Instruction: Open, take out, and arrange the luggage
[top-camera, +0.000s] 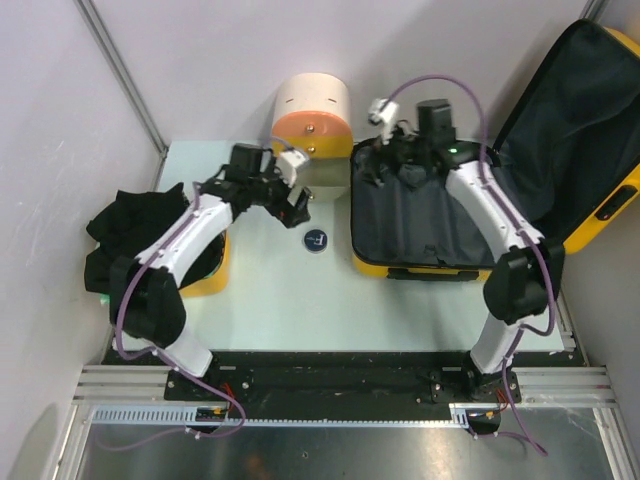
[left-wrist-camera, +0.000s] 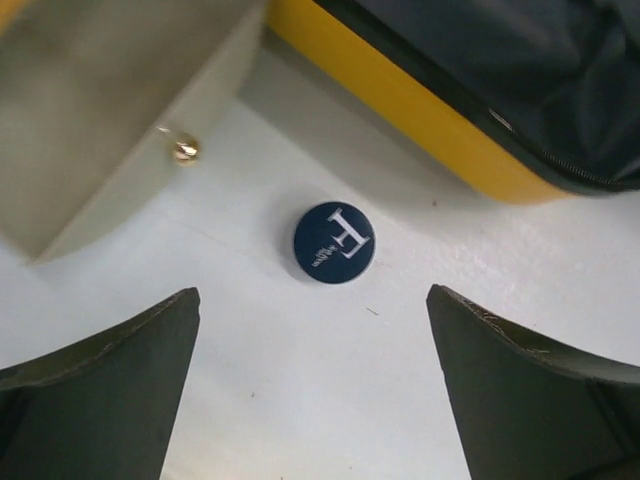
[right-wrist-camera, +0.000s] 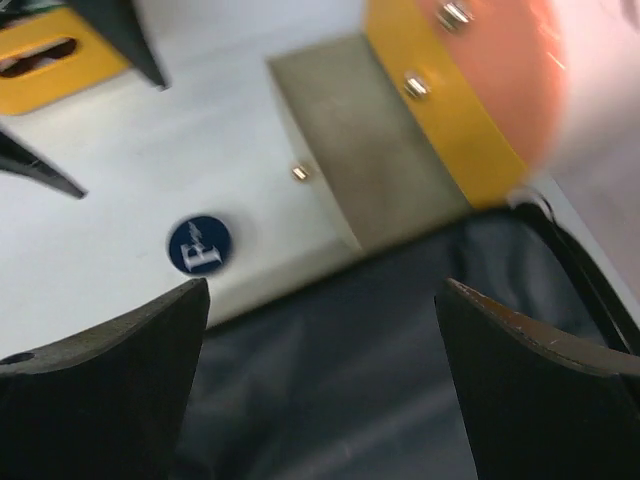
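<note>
The yellow suitcase (top-camera: 415, 268) lies open at the right of the table. Its dark-lined lid (top-camera: 580, 130) leans back against the wall. The dark lining (right-wrist-camera: 330, 380) of the base looks empty where it shows. My right gripper (top-camera: 385, 165) is open and empty over the base's far left corner (right-wrist-camera: 322, 290). My left gripper (top-camera: 298, 208) is open and empty above the table (left-wrist-camera: 312, 300), just short of a small round dark-blue disc (left-wrist-camera: 334, 243). The disc lies on the table left of the suitcase's yellow edge (left-wrist-camera: 420, 110).
A cream-and-orange cylindrical container (top-camera: 312, 115) lies at the back, between the grippers; it also shows in the wrist views (left-wrist-camera: 100, 120) (right-wrist-camera: 370, 150). A small yellow tub (top-camera: 215, 270) sits at the left with black cloth (top-camera: 125, 225) piled over it. The disc shows from above (top-camera: 316, 241).
</note>
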